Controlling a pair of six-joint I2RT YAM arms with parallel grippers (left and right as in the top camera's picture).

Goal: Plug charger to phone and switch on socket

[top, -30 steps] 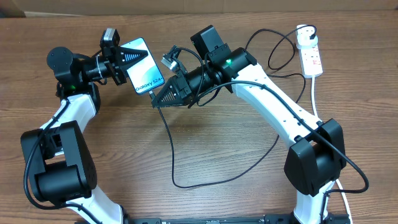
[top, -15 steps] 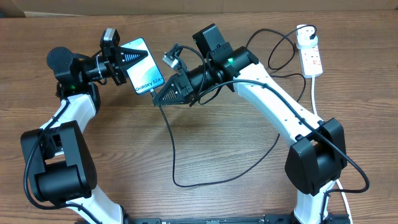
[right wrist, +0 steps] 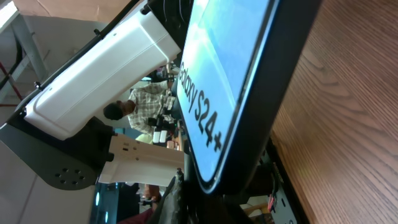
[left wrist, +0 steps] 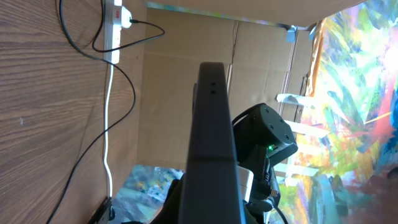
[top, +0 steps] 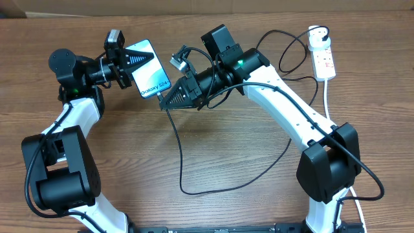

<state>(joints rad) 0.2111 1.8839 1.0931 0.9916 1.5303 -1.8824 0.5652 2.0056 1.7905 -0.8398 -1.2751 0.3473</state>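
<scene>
Phone (top: pixel 154 79) gripped by left claw (top: pixel 136 65) (right claw (top: pixel 163 103) holds the charger's plug at its bottom edge).

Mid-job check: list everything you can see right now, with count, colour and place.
phone: one, black edge, blue-teal screen, upper left, held by a gripper.
charger: one, thin black cable, loops across the table from the phone's lower end towards the socket.
adapter: one, white, round, at the socket's far end.
socket: one, white power strip, upper right of the table.
table: one, brown wood.
cardboard wall: tan, along the far edge.
left gripper: black, clamped on the phone.
right gripper: black, closed on the charger's plug end by the phone's lower edge.
</scene>
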